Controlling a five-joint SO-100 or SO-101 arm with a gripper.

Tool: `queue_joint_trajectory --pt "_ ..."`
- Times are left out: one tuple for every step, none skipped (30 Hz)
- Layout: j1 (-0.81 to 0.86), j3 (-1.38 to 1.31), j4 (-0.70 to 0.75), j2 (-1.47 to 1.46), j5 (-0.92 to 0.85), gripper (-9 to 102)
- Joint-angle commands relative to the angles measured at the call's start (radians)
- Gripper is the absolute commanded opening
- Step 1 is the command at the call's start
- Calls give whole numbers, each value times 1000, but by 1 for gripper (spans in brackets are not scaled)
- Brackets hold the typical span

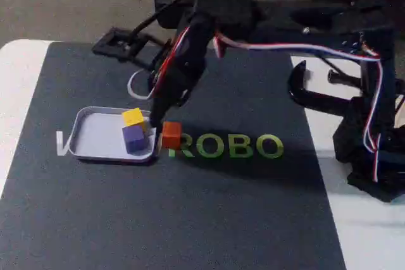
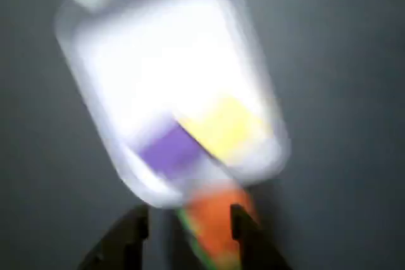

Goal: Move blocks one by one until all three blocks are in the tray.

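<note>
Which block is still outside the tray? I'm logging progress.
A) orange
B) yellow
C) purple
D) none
A: the orange block sits on the dark mat just past the tray rim, while the yellow block and purple block lie inside it.

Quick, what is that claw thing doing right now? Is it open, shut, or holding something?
Gripper: open, fingers above the table by the tray rim, not yet around the orange block.

white table (image 1: 16, 67) | dark mat (image 1: 126, 219) | on mat: tray (image 1: 95, 136), orange block (image 1: 171, 135)
</note>
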Motion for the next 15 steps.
queue_joint_trajectory --pt "18 -35 67 98 -64 14" --pt "18 -31 72 103 -77 14" --pt "18 -28 72 106 -87 14" --pt "17 -26 72 106 -97 14" --pt "17 -26 72 101 -110 14" --pt "17 -26 72 97 -121 14" --pt "17 -26 72 87 -133 16" --pt "17 -26 72 80 -144 18" --pt "15 -26 71 75 -153 22" --pt "15 -26 71 71 -161 24" --pt "15 -26 72 69 -169 25" --pt "15 -26 72 67 -169 25" --pt "15 -26 72 66 -170 25" --pt "17 -26 72 64 -170 25" --pt "18 -26 72 61 -170 25"
